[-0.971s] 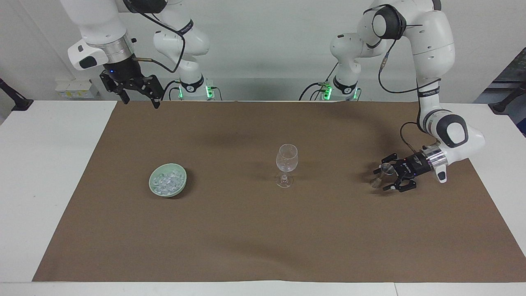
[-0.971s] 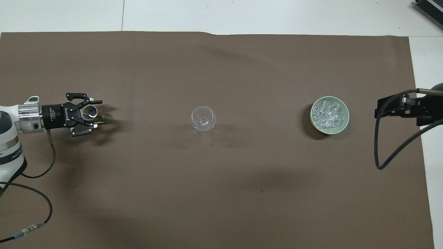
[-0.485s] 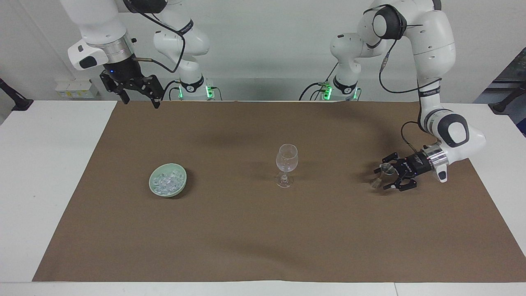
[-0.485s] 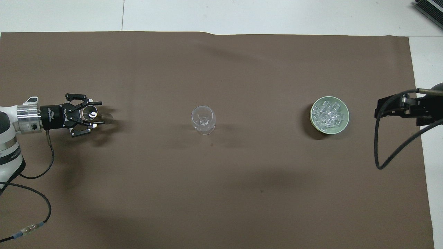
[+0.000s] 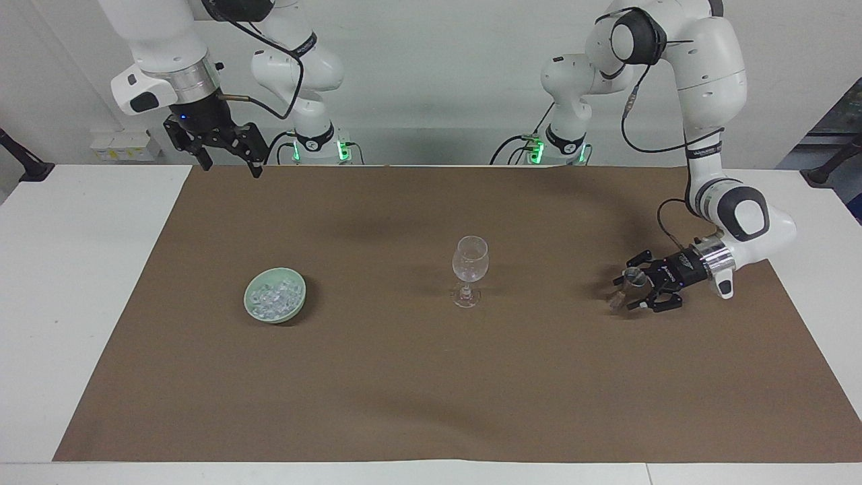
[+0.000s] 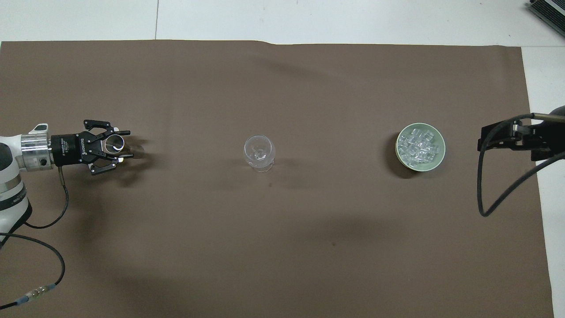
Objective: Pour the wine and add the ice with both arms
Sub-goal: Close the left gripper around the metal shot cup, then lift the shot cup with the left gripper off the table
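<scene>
facing view: left gripper low on the mat, fingers round a small clear cup w/ wine. grip unsure; cup could slip or tip when lifted. right gripper waits wide open, up high.

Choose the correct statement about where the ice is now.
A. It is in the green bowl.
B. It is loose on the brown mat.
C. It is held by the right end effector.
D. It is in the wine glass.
A: the ice lies heaped inside the green bowl, toward the right arm's end of the table, while the wine glass at the middle of the mat holds no cubes.
</scene>
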`<state>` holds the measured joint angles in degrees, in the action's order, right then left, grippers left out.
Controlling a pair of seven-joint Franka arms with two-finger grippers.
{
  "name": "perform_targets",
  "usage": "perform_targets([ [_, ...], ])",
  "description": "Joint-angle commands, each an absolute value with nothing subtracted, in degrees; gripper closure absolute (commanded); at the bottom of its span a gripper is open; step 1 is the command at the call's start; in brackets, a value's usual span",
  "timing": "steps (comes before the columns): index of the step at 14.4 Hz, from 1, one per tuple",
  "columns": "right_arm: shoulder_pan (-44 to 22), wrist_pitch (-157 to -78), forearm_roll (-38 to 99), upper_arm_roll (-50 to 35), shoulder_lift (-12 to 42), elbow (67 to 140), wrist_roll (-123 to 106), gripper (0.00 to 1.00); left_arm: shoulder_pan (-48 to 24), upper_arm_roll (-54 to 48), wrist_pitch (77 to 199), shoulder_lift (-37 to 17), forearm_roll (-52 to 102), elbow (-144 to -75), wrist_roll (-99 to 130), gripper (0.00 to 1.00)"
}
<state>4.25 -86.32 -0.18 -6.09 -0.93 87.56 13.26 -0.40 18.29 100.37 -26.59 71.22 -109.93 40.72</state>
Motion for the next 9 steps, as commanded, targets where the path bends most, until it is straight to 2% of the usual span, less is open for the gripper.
perform_targets([
  [1,5.01,-85.96,1.58,-6.42,-0.97,87.45,11.43,0.00,-0.97,19.25,99.32,-26.10,71.72,-110.74,40.34,0.42],
  [4,5.01,-85.78,1.58,-6.42,-1.05,87.54,11.16,0.00,-0.97,19.42,99.32,-26.10,71.63,-110.74,40.43,0.46],
  [9,5.71,-86.39,1.49,-6.24,-1.05,87.71,10.90,0.00,-0.97,19.42,99.32,-26.10,71.63,-110.74,40.43,0.61],
])
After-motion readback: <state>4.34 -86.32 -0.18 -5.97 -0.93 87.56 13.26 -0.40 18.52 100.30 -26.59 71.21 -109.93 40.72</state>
